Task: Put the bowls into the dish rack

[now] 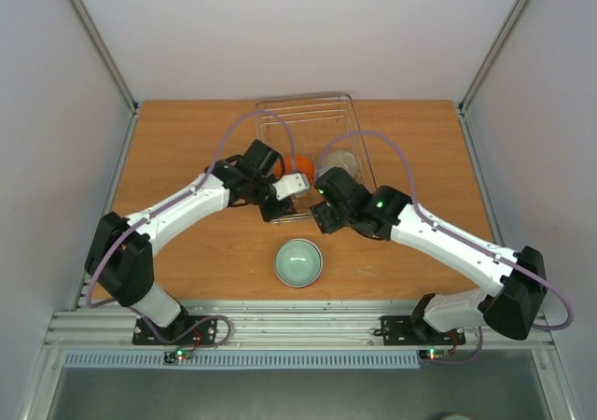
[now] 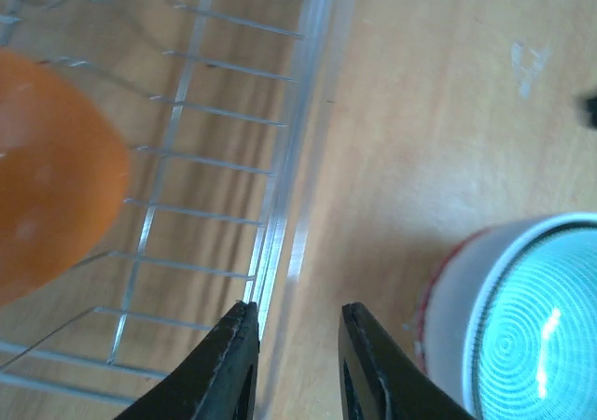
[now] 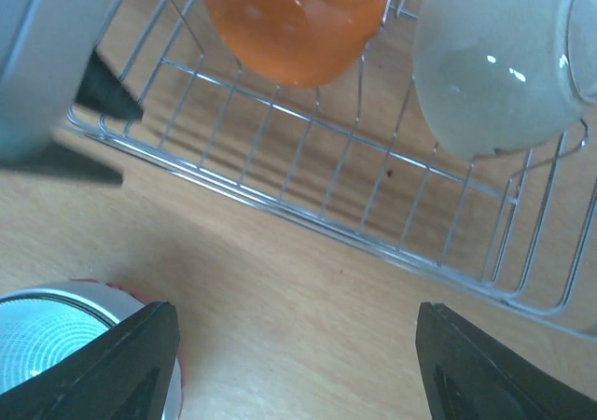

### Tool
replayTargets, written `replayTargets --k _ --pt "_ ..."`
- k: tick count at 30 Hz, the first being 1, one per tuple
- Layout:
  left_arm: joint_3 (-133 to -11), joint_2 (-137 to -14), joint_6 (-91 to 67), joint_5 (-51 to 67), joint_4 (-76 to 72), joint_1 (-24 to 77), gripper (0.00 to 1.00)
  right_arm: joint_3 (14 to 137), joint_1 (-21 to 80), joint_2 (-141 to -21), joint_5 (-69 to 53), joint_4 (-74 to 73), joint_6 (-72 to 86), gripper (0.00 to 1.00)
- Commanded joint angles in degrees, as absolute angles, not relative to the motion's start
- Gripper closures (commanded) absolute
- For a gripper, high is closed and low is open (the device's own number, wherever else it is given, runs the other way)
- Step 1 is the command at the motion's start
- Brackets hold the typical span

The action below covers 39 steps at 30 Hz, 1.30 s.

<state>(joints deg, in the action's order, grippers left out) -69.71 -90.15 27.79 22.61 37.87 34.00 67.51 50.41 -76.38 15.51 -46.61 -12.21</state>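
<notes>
The wire dish rack (image 1: 347, 112) stands at the back middle of the table. An orange bowl (image 1: 299, 165) and a pale beige bowl (image 1: 341, 163) lie tilted in its near end; both also show in the right wrist view, the orange bowl (image 3: 289, 14) left of the pale one (image 3: 504, 65). A red-patterned bowl (image 1: 298, 262) with a pale teal inside stands upright on the table in front of the rack. My left gripper (image 2: 297, 322) is open and empty over the rack's front rail (image 2: 280, 205). My right gripper (image 3: 298, 322) is wide open and empty over bare table just before the rack (image 3: 354, 233).
Both wrists crowd together at the rack's near edge, left gripper (image 1: 280, 210) beside right gripper (image 1: 322, 217). The red-patterned bowl shows at the left wrist view's right edge (image 2: 532, 327) and the right wrist view's lower left (image 3: 56, 336). Grey walls enclose the wooden table (image 1: 187, 149).
</notes>
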Motion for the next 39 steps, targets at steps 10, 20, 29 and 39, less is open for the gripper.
replayTargets --k 10,20,29,39 --pt "-64.35 -83.61 29.34 15.96 43.97 42.40 0.75 62.64 48.11 -70.22 17.21 -47.72 -7.61 0.25" --pt "-61.52 -82.35 27.21 16.15 46.01 46.01 0.77 60.15 47.73 -70.32 16.38 -46.00 -6.45 0.23" --pt "-59.53 -83.48 26.72 14.29 45.42 49.32 0.78 58.73 47.46 -70.95 15.78 -44.83 -5.89 0.22" --pt "-58.80 -84.12 26.37 11.10 43.28 49.92 0.78 58.42 47.37 -72.16 15.03 -44.12 -5.80 0.21"
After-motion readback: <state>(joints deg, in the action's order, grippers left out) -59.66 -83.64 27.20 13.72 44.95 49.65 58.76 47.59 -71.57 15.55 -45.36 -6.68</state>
